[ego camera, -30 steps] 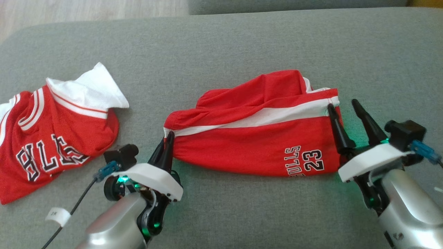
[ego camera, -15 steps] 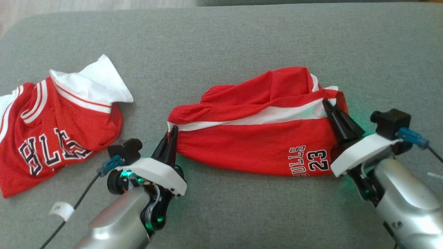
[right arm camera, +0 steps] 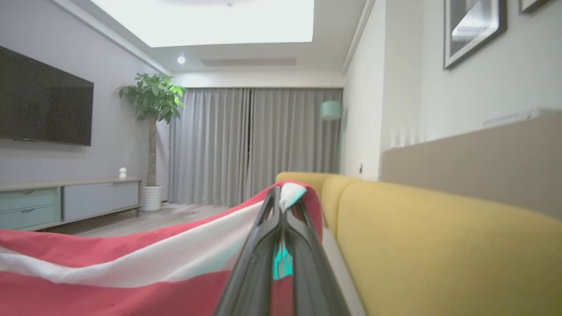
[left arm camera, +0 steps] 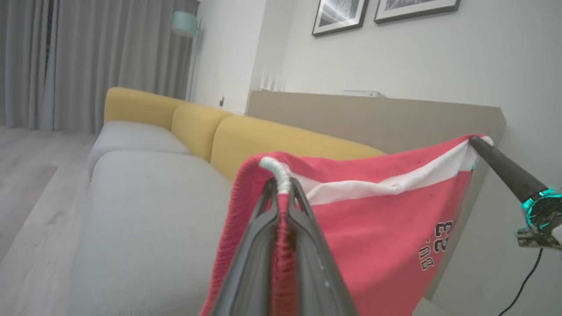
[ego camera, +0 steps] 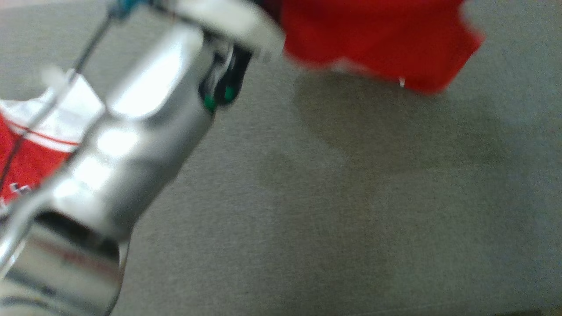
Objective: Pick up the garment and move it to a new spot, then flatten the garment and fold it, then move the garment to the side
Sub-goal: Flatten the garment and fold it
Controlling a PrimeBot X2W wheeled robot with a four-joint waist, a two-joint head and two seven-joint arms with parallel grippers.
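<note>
The left gripper (left arm camera: 281, 189) has its two dark fingers pressed together on the white-edged corner of the garment (left arm camera: 373, 228), a fold of red cloth caught between them, while the right gripper (right arm camera: 281, 198) pinches the opposite white-trimmed corner in the same way; from the left wrist its dark finger (left arm camera: 505, 169) shows meeting the cloth at the upper right. Stretched between the two grips, the garment hangs in the air in front of the sofa, a red mesh piece crossed by a broad white stripe (left arm camera: 377, 188) running from one held corner to the other. Printed in white-outlined dark characters near its lower right, turned sideways, is the number "23" (left arm camera: 442, 231), with letters beside it that start "BU" (left arm camera: 428, 261); the rest cannot be read. In the blurred head view the garment's lower edge (ego camera: 377, 44) hangs above the grey seat cushion (ego camera: 351, 197) and throws a soft shadow on it, beside the silver left forearm (ego camera: 131, 131). A second red-and-white garment (ego camera: 30, 162) lies on the cushion at the far left. Behind stand the yellow back cushions (left arm camera: 281, 140), framed pictures (left arm camera: 338, 15), grey curtains (right arm camera: 254, 145), a potted plant (right arm camera: 151, 98) and a wall-mounted television (right arm camera: 44, 105).
</note>
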